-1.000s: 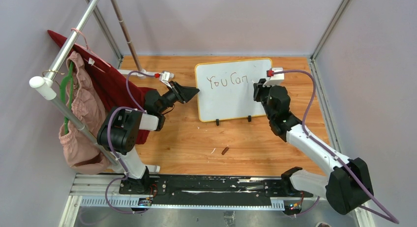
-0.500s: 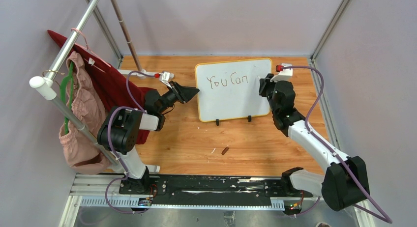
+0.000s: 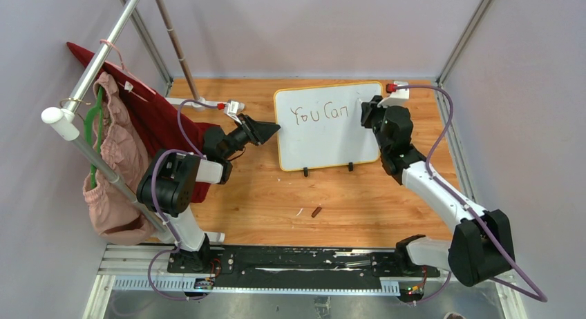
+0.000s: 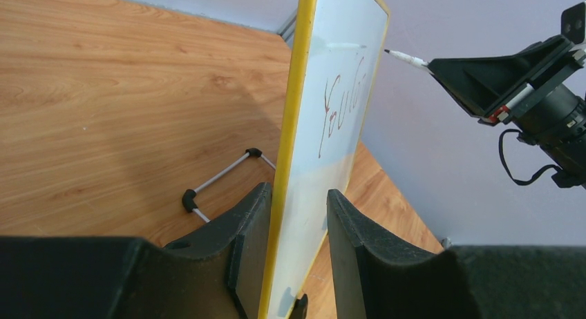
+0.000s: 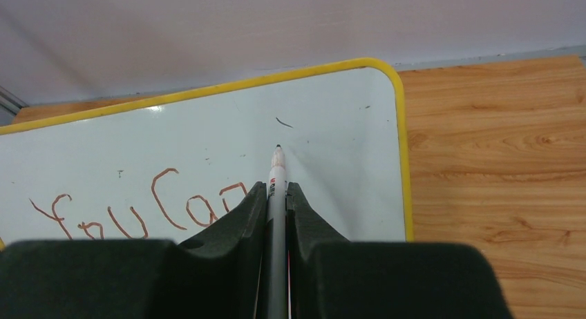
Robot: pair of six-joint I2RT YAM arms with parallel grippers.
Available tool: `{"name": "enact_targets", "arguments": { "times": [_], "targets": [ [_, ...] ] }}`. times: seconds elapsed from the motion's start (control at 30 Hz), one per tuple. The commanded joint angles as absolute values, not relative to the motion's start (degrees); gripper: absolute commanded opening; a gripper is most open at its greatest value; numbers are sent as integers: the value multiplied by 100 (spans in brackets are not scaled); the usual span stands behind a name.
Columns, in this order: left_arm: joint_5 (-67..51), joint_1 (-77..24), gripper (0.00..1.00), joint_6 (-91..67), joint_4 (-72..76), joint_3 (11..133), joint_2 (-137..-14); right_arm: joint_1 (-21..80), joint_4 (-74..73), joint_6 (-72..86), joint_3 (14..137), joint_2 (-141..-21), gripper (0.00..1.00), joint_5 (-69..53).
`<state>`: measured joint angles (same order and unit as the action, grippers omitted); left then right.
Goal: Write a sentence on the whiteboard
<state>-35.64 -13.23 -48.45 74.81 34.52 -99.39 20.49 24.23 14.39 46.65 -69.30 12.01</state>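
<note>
L jaws: standing part-open, clamping whiteboard (image 3: 325, 143) at its left edge, bd standing on surface (image 3: 262, 195). R jaws: nearly closed, pinching marker (image 5: 277, 177). Sentence (image 3: 319, 114): showing "You Can" along top. Risk: marker pressing too hard, bd tipping back or slipping from clamp.

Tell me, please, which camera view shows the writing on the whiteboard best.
The top external view: the writing, "You Can", shows whole and face-on on the whiteboard. The right wrist view has it larger, but the jaws of the right gripper partly hide its end. The left wrist view sees it nearly edge-on and squeezed.
</note>
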Motion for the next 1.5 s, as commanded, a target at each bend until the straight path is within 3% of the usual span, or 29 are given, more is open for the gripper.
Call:
{"name": "enact_targets", "arguments": {
  "times": [0.0, 0.47, 1.1, 1.47],
  "targets": [
    [-3700, -1310, 40, -4992, 7558, 3380, -10091, 1973, 2624, 1467, 5042, -7097, 0, 1312],
    [-3709, -1310, 40, -4983, 7541, 3388, -10102, 1916, 2483, 1491, 5037, -7318, 0, 1345],
    [-3717, -1310, 40, -5010, 7554, 3387, -10102, 1916, 2409, 1742, 4069, -6849, 0, 1209],
    [-3718, -1310, 40, -5019, 7567, 3386, -10084, 1916, 2389, 1706, 4330, -6951, 0, 1142]
  ]
}}
